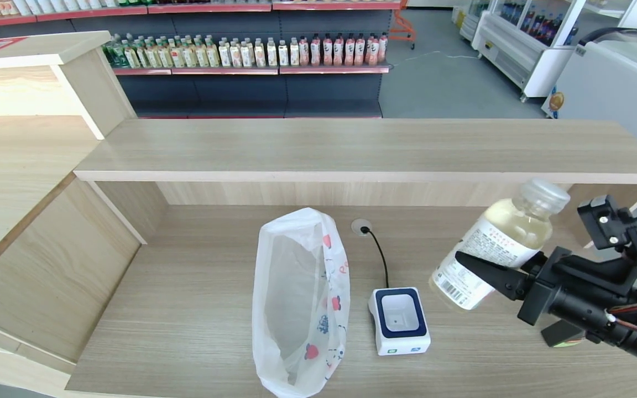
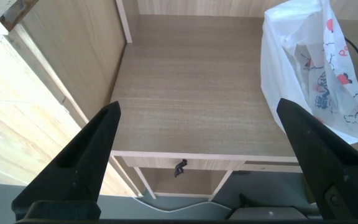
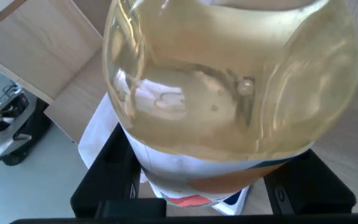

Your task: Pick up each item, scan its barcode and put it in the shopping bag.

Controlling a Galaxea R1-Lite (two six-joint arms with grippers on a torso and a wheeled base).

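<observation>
One bottle [image 1: 509, 235] of pale drink is clamped tilted in the right gripper [image 1: 476, 271], cap pointing away. Just left of it and lower sits the scanner [image 1: 399, 319] on the counter [image 1: 186, 309], then the open shopping bag [image 1: 301, 298]. Left gripper [image 2: 199, 111] hangs spread wide over the counter edge, near the bag.

- bright, even light from overhead in the head view; shadows on the counter [image 1: 186, 309] are soft and faint.
- the ledge [image 1: 351, 149] casts a pale shadow on the wall beneath it; the bag [image 1: 302, 298] and scanner [image 1: 400, 320] throw barely any.
- far left, the wood is washed near white.
- glare lies on the freezer [image 1: 622, 66] lid, far right.
- straight edges bow toward the head view's corners.
- light passes through the bottle [image 1: 495, 249], so its liquid glows pale yellow; in the right wrist view its shoulder carries white highlights and warps what lies behind.
- the left gripper [image 2: 199, 106] fingers [image 2: 86, 155] read as dark silhouettes against pale wood.
</observation>
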